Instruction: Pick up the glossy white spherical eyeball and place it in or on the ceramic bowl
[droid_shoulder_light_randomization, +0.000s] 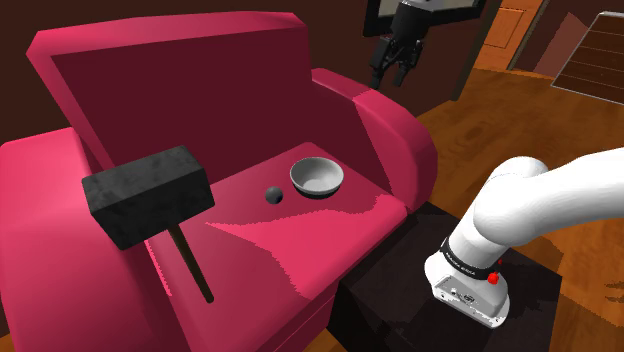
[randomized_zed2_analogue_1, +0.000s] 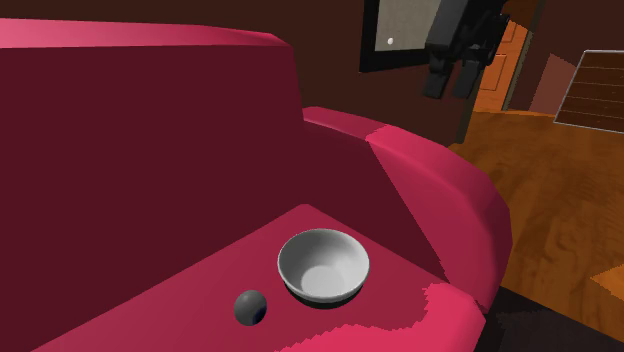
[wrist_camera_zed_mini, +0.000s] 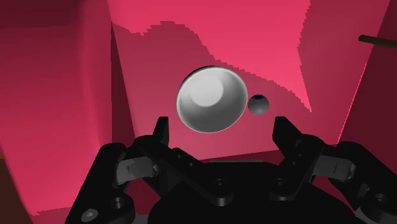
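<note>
The eyeball shows as a small dark grey glossy ball (droid_shoulder_light_randomization: 273, 195) (randomized_zed2_analogue_1: 251, 307) (wrist_camera_zed_mini: 258, 104) lying on the red sofa seat. Close beside it, toward the armrest, a grey-white bowl (droid_shoulder_light_randomization: 317, 177) (randomized_zed2_analogue_1: 323, 265) (wrist_camera_zed_mini: 211, 99) stands upright and empty, not touching the ball. My black gripper (droid_shoulder_light_randomization: 390, 78) (randomized_zed2_analogue_1: 451, 88) (wrist_camera_zed_mini: 222, 127) hangs high above the armrest and well above both. Its fingers are open with nothing between them. In the wrist view the bowl and ball lie far beyond the fingertips.
A large dark hammer (droid_shoulder_light_randomization: 148, 195) stands over the seat at the shoulder view's left, its handle (droid_shoulder_light_randomization: 190, 262) reaching the cushion. The red backrest (randomized_zed2_analogue_1: 150, 170) and rounded armrest (droid_shoulder_light_randomization: 390, 130) wall in the seat. The dark stand (droid_shoulder_light_randomization: 400, 295) sits by the sofa front.
</note>
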